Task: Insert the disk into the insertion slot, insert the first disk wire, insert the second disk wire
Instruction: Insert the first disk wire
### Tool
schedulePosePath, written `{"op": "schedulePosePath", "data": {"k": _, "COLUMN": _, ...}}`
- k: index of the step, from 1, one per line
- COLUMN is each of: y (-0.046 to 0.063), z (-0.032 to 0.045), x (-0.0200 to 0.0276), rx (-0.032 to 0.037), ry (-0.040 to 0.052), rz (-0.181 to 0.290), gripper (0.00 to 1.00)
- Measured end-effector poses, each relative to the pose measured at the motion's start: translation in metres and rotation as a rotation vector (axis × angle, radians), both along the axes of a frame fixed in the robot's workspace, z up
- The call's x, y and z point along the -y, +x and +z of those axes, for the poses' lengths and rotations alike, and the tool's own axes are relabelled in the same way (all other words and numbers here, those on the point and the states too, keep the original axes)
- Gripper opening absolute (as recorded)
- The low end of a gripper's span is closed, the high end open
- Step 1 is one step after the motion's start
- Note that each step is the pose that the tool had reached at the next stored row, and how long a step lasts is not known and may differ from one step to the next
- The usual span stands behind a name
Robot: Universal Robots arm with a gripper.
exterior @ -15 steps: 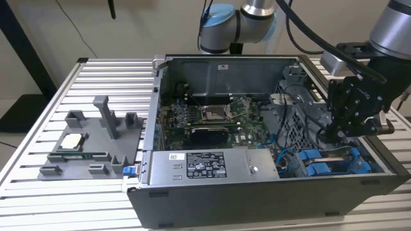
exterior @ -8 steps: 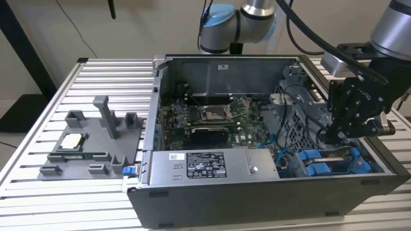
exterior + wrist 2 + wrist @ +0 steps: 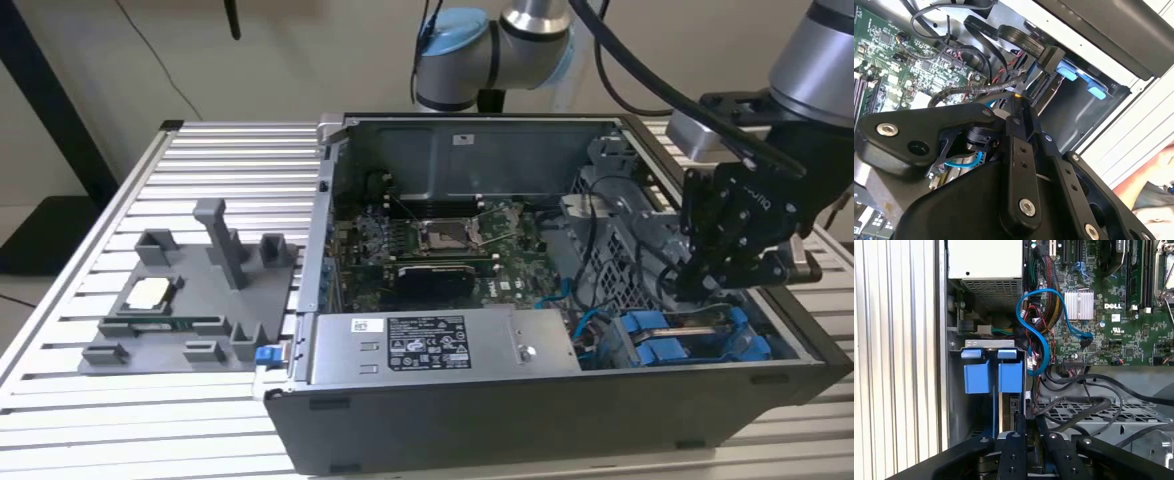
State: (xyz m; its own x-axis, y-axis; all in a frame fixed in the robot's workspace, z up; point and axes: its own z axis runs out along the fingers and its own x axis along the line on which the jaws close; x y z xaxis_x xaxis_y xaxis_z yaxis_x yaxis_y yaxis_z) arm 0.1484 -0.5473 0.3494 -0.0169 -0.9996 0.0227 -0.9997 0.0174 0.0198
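**Gripper low at the drive bay, tips by the cable ends**

I've got the gripper [image 3: 697,285] down in the corner of the case [image 3: 534,415] on the exterior view's right. It sits directly over the insertion slot [image 3: 956,405], well apart from the motherboard [image 3: 441,240] and the power-supply box [image 3: 434,342]. That placing makes sense to me, because the disk's plug edge is reached from this side and the arm has to come in from above.

The disk [image 3: 1011,412] looks seated in the slot, with its blue frame tabs [image 3: 1010,376] standing at the bay mouth. I judge the insertion done, though only an edge of the drive shows.

The jaws are drawn close together, with barely a gap between them in the second wrist view. A black cable [image 3: 979,90] arcs right up to the tips. A black connector [image 3: 1048,60] on a flat lead sits just beside them at the disk's edge. I can't tell whether the jaws pinch that cable or only brush it, because the gripper's own body covers the contact.

A blue cable [image 3: 1040,347] loops over the board, and I can't trace where its far end goes. In the first wrist view the fingers [image 3: 1013,450] block the lower part of the slot. So I can't say whether any plug is fully home.
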Motion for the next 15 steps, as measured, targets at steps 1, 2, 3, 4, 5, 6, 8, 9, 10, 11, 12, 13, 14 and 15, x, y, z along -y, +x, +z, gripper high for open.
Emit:
{"op": "schedulePosePath", "data": {"k": 1, "y": 0.0000, "z": -0.0001, "x": 0.0000, "rx": 0.0000, "ry": -0.0006, "rz": 0.000, "gripper": 0.19}}
{"op": "schedulePosePath", "data": {"k": 2, "y": 0.0000, "z": -0.0002, "x": 0.0000, "rx": 0.0000, "ry": -0.0009, "rz": 0.000, "gripper": 0.19}}
{"op": "schedulePosePath", "data": {"k": 3, "y": 0.0000, "z": -0.0004, "x": 0.0000, "rx": 0.0000, "ry": -0.0012, "rz": 0.000, "gripper": 0.19}}
{"op": "schedulePosePath", "data": {"k": 4, "y": 0.0000, "z": -0.0005, "x": 0.0000, "rx": 0.0000, "ry": -0.0011, "rz": 0.000, "gripper": 0.19}}
{"op": "schedulePosePath", "data": {"k": 5, "y": 0.0000, "z": -0.0005, "x": 0.0000, "rx": 0.0000, "ry": -0.0012, "rz": 0.000, "gripper": 0.19}}
{"op": "schedulePosePath", "data": {"k": 6, "y": 0.0000, "z": -0.0005, "x": 0.0000, "rx": 0.0000, "ry": -0.0012, "rz": 0.000, "gripper": 0.19}}
{"op": "schedulePosePath", "data": {"k": 8, "y": 0.0000, "z": -0.0006, "x": 0.0000, "rx": 0.0000, "ry": -0.0011, "rz": 0.000, "gripper": 0.19}}
{"op": "schedulePosePath", "data": {"k": 9, "y": 0.0000, "z": -0.0007, "x": 0.0000, "rx": 0.0000, "ry": -0.0011, "rz": 0.000, "gripper": 0.19}}
{"op": "schedulePosePath", "data": {"k": 10, "y": 0.0000, "z": -0.0008, "x": 0.0000, "rx": 0.0000, "ry": -0.0011, "rz": 0.000, "gripper": 0.19}}
{"op": "schedulePosePath", "data": {"k": 11, "y": 0.0000, "z": -0.0009, "x": 0.0001, "rx": 0.0000, "ry": -0.0011, "rz": 0.000, "gripper": 0.19}}
{"op": "schedulePosePath", "data": {"k": 12, "y": 0.0000, "z": -0.0011, "x": 0.0003, "rx": 0.0000, "ry": -0.0009, "rz": 0.000, "gripper": 0.19}}
{"op": "schedulePosePath", "data": {"k": 13, "y": 0.0000, "z": -0.0012, "x": 0.0007, "rx": 0.0000, "ry": -0.0009, "rz": 0.000, "gripper": 0.19}}
{"op": "schedulePosePath", "data": {"k": 14, "y": 0.0001, "z": -0.0012, "x": 0.0012, "rx": 0.0000, "ry": -0.0013, "rz": 0.000, "gripper": 0.19}}
{"op": "schedulePosePath", "data": {"k": 15, "y": 0.0005, "z": -0.0013, "x": 0.0019, "rx": -0.0001, "ry": -0.0011, "rz": 0.000, "gripper": 0.19}}
